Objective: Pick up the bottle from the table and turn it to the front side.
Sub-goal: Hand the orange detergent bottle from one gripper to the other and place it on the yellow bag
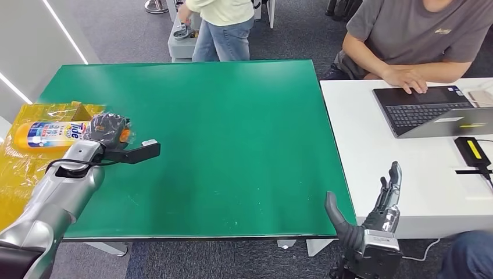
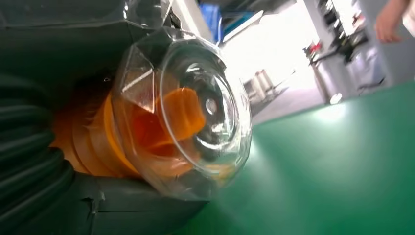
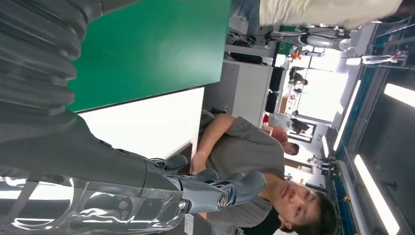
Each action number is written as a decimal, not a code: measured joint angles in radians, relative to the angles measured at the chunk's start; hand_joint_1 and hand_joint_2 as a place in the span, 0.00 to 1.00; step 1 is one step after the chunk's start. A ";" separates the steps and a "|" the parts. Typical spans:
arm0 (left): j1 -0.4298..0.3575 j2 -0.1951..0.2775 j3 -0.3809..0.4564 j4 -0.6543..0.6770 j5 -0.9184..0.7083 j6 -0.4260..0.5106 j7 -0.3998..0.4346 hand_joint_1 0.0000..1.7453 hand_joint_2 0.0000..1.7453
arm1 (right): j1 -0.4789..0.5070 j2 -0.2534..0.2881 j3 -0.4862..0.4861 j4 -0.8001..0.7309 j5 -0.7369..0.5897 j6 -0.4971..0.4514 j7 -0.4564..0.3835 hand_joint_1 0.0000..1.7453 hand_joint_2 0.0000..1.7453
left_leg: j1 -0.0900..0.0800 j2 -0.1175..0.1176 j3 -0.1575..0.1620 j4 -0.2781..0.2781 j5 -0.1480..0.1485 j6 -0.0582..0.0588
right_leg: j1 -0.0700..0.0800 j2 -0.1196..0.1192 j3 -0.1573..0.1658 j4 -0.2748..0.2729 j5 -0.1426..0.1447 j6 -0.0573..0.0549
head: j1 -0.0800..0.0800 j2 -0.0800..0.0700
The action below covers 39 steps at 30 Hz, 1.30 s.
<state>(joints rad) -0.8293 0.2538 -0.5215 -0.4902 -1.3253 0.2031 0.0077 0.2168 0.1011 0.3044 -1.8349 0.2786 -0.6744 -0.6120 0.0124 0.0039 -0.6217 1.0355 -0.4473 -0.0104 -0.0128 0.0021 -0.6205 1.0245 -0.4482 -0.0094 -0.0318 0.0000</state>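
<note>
Head view showed my left hand (image 1: 109, 129) gripping the detergent bottle (image 1: 49, 133) at its cap end, right hand (image 1: 381, 212) spread empty, so I'd lift clear of the green surface (image 1: 232, 145) before rotating.

Head view looks forward and down from high on the robot over the green worktop (image 1: 232, 139), arms entering at lower left and lower right. Left wrist view sits very close behind the left hand (image 1: 107, 131), turned sideways, sharing the green worktop (image 2: 342, 161) at its right. Right wrist view, also turned, looks past the right hand (image 3: 215, 191) and shares the worktop (image 3: 151, 44), white desk (image 3: 147, 122) and seated person (image 3: 244, 152).
</note>
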 joint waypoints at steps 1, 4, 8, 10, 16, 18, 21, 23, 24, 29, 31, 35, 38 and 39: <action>0.000 0.006 0.000 0.018 -0.001 -0.010 0.012 1.00 1.00 | 0.002 0.000 0.000 0.000 -0.001 0.000 0.000 0.00 1.00 | 0.000 0.000 0.000 0.000 0.000 0.000 | 0.000 0.000 0.000 0.000 0.000 0.000 | 0.000 0.000; 0.001 0.026 0.000 0.062 -0.002 -0.038 0.044 1.00 1.00 | 0.008 0.000 0.000 0.000 0.001 0.000 0.002 0.00 1.00 | 0.000 0.000 0.000 0.000 0.000 0.000 | 0.000 0.000 0.000 0.000 0.000 -0.001 | 0.000 0.000; 0.007 0.058 0.000 0.101 0.001 -0.059 0.086 1.00 1.00 | 0.017 0.001 0.000 0.000 0.012 0.000 0.005 0.00 1.00 | 0.000 0.000 0.000 -0.001 0.000 0.000 | 0.000 0.000 0.000 0.000 -0.001 -0.001 | 0.000 0.000; 0.015 0.074 0.000 0.113 0.006 -0.055 0.093 1.00 1.00 | 0.023 0.002 0.000 0.000 0.015 0.000 0.005 0.00 1.00 | 0.000 0.000 0.000 -0.001 0.000 0.000 | 0.000 0.000 0.000 0.000 -0.001 -0.001 | 0.000 0.000; 0.044 0.104 0.001 0.134 0.008 -0.036 0.097 1.00 1.00 | 0.032 0.003 0.000 -0.001 0.015 0.000 0.006 0.00 1.00 | 0.000 0.000 0.000 -0.001 0.000 0.000 | 0.000 0.000 0.000 0.000 -0.001 -0.001 | 0.000 0.000; 0.054 0.108 0.001 0.138 0.006 -0.024 0.089 1.00 1.00 | 0.034 0.003 0.000 0.000 0.014 0.000 0.007 0.00 1.00 | 0.000 0.000 0.000 -0.001 0.000 0.000 | 0.000 0.000 0.000 0.000 -0.001 -0.001 | 0.000 0.000; 0.074 0.111 0.002 0.139 -0.014 0.018 0.067 1.00 1.00 | 0.033 0.003 0.000 0.000 0.004 0.000 0.007 0.00 1.00 | 0.000 0.000 0.000 -0.001 0.000 0.000 | 0.000 0.000 0.000 0.000 -0.001 -0.001 | 0.000 0.000; 0.092 0.109 0.002 0.139 -0.035 0.057 0.043 1.00 1.00 | 0.030 0.003 0.003 0.001 -0.004 0.000 0.008 0.00 1.00 | 0.000 0.000 0.000 -0.001 0.000 0.000 | 0.000 0.000 0.000 0.000 -0.001 -0.001 | 0.000 0.000; 0.101 0.106 0.002 0.139 -0.046 0.078 0.025 1.00 1.00 | 0.026 0.003 0.006 0.002 -0.007 0.000 0.008 0.00 1.00 | 0.000 0.000 0.000 0.000 0.000 0.000 | 0.000 0.000 0.000 0.000 -0.001 -0.001 | 0.000 0.000; 0.133 0.082 0.002 0.139 -0.092 0.179 -0.074 1.00 1.00 | -0.001 0.003 0.021 0.012 -0.012 0.001 0.021 0.00 1.00 | 0.000 0.000 0.000 0.000 0.000 0.000 | 0.000 -0.001 0.000 0.000 -0.001 -0.001 | 0.000 0.000; 0.142 0.075 0.002 0.139 -0.099 0.220 -0.106 1.00 1.00 | -0.009 0.003 0.025 0.017 -0.014 0.001 0.026 0.00 1.00 | 0.000 0.000 0.000 0.000 0.000 0.000 | 0.000 0.000 0.000 0.000 -0.001 -0.001 | 0.000 0.000; 0.150 0.068 0.002 0.139 -0.108 0.240 -0.125 1.00 1.00 | -0.016 0.003 0.029 0.026 -0.019 0.002 0.026 0.00 1.00 | 0.000 0.000 0.000 0.000 0.000 0.000 | 0.000 -0.001 0.000 0.000 -0.001 -0.001 | 0.000 0.000; 0.152 0.065 0.002 0.139 -0.110 0.238 -0.125 1.00 1.00 | -0.016 0.003 0.033 0.029 -0.023 0.002 0.024 0.00 1.00 | 0.000 0.000 0.000 -0.001 0.000 0.000 | 0.000 -0.001 0.000 0.000 -0.001 -0.001 | 0.000 0.000; 0.153 0.065 0.002 0.139 -0.110 0.238 -0.125 1.00 1.00 | -0.016 0.003 0.034 0.030 -0.025 0.002 0.023 0.00 1.00 | 0.000 0.000 0.000 -0.001 0.000 0.000 | 0.000 -0.001 0.000 0.000 -0.001 -0.001 | 0.000 0.000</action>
<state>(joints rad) -0.6765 0.3188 -0.5200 -0.3510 -1.4352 0.4410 -0.1175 0.2006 0.1038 0.3383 -1.8049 0.2541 -0.6729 -0.5894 0.0125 0.0037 -0.6218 1.0349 -0.4474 -0.0106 -0.0127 0.0015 -0.6208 1.0247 -0.4493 -0.0102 -0.0317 0.0000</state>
